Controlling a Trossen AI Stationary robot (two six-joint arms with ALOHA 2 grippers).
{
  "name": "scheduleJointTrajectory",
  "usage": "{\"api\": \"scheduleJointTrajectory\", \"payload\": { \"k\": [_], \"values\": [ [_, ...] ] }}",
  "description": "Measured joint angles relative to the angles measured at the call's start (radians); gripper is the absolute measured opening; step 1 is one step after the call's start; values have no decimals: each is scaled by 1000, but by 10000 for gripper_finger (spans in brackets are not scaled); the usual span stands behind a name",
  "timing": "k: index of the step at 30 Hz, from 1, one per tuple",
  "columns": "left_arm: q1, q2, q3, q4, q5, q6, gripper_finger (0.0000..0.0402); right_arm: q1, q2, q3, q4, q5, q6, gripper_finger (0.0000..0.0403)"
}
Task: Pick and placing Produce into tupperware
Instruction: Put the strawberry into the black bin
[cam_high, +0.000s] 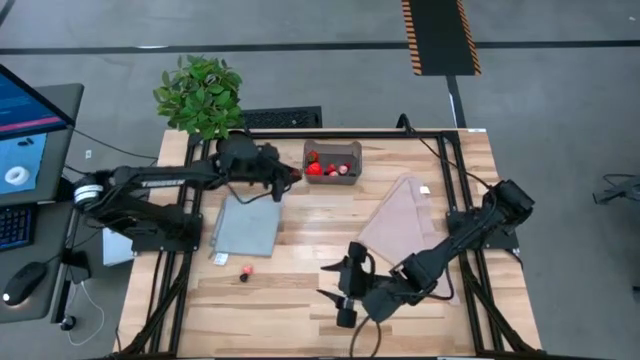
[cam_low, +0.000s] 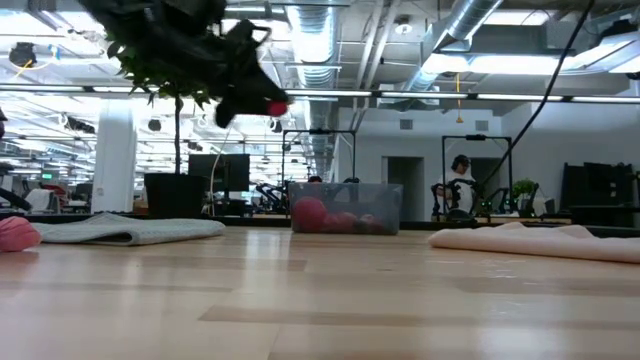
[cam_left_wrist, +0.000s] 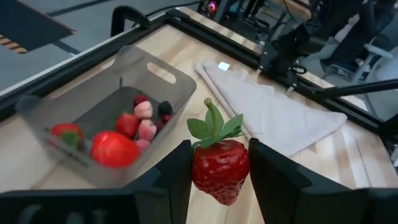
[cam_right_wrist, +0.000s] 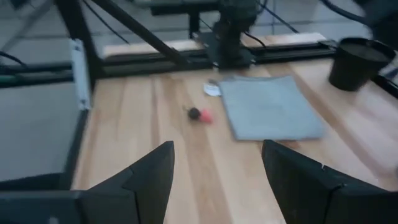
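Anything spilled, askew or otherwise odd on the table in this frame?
Nothing is spilled or damaged. Two small fruit pieces lie loose on the bare wood beside the grey mat, far from the tub where the other fruit sits. The beige cloth lies skewed. The left hand holds a strawberry near the tub.

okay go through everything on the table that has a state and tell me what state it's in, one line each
left gripper: shut on strawberry, raised beside the tub
right gripper: open, empty, raised over bare wood
tupperware: uncovered, partly filled with produce
blue-grey mat: flat
pink cloth: folded, lying flat
loose berries: on table, not yet placed
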Motion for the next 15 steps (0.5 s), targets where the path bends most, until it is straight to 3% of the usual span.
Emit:
{"api": "scheduleJointTrajectory", "payload": {
  "k": [6, 11, 15],
  "values": [
    [54, 218, 164, 0, 30, 34, 131, 9, -22, -34, 39, 10, -1, 268],
    [95, 394, 269, -2, 71, 60, 131, 33, -39, -35, 27, 136, 1, 268],
    [129, 500, 329, -7, 20, 38, 132, 64, -43, -35, 24, 195, 2, 268]
  ]
}}
